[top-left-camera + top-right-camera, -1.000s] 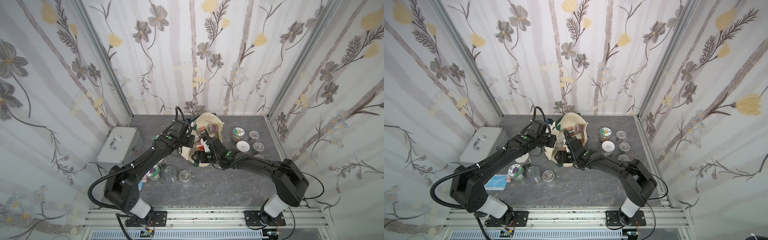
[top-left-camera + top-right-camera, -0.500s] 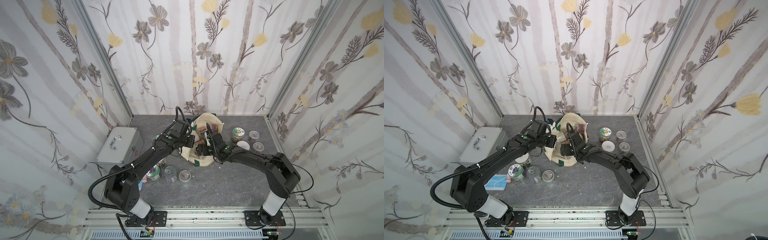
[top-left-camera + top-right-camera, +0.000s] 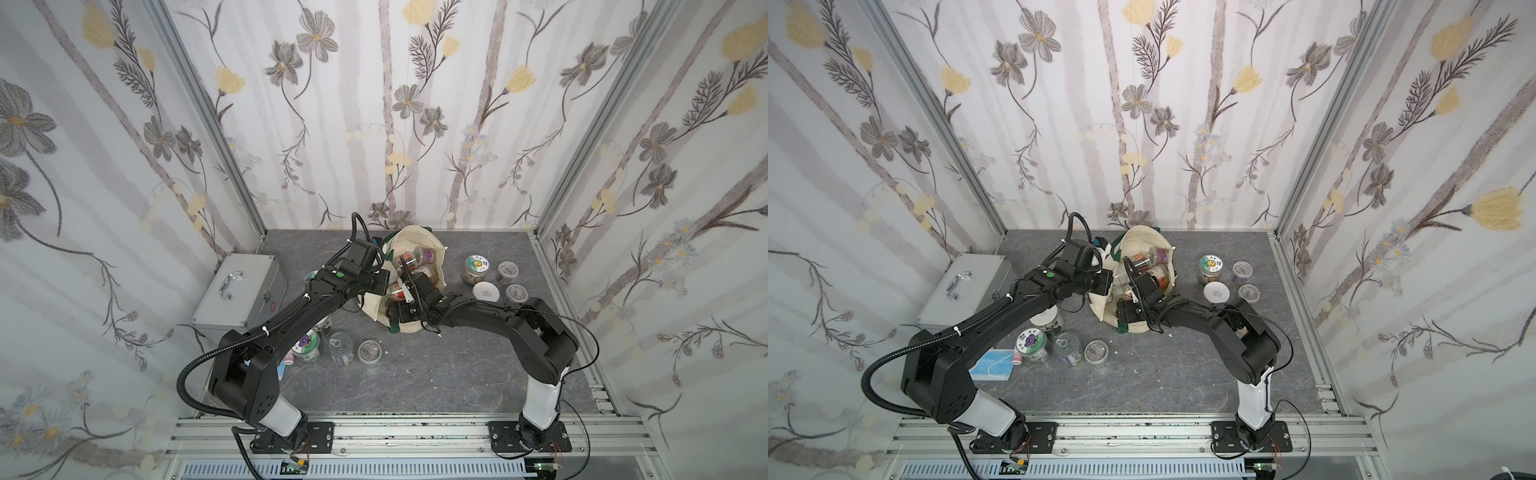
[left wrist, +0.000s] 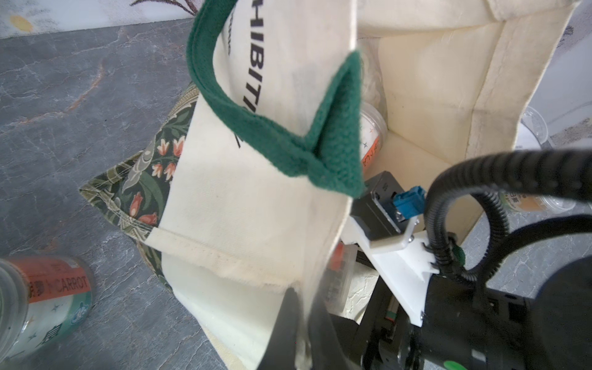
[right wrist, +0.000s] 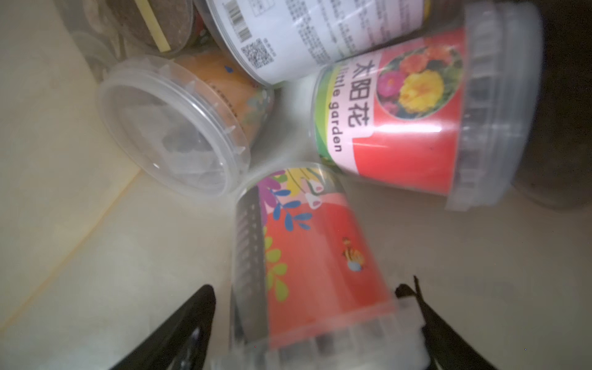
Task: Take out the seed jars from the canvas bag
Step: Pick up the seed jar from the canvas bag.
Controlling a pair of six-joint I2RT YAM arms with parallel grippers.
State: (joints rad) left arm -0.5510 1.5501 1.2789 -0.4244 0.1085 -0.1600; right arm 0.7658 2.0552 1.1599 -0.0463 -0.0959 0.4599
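The cream canvas bag (image 3: 432, 249) (image 3: 1142, 243) stands at the back middle of the floor, mouth up. My left gripper (image 3: 377, 290) (image 4: 302, 294) is shut on the bag's left rim (image 4: 240, 208) and holds it open. My right gripper (image 3: 398, 296) (image 5: 306, 288) is inside the bag and open. A blurred red-labelled seed jar (image 5: 320, 256) lies between its fingers. One finger touches the jar's lid and a narrow gap shows at the other. Other seed jars (image 5: 400, 112) (image 5: 173, 134) lie deeper inside. Several jars stand outside the bag on the right (image 3: 476, 266) and on the left (image 3: 340, 349).
A silver metal case (image 3: 239, 291) sits against the left wall. A blue face mask (image 3: 990, 365) and a small pink-capped bottle (image 3: 1017, 358) lie by the left jars. A jar labelled CARROT (image 4: 48, 288) stands beside the bag. Patterned walls close in three sides.
My right gripper has pushed from the bag's front edge deeper into the bag, and its elbow has risen. The left gripper has kept its hold on the rim.
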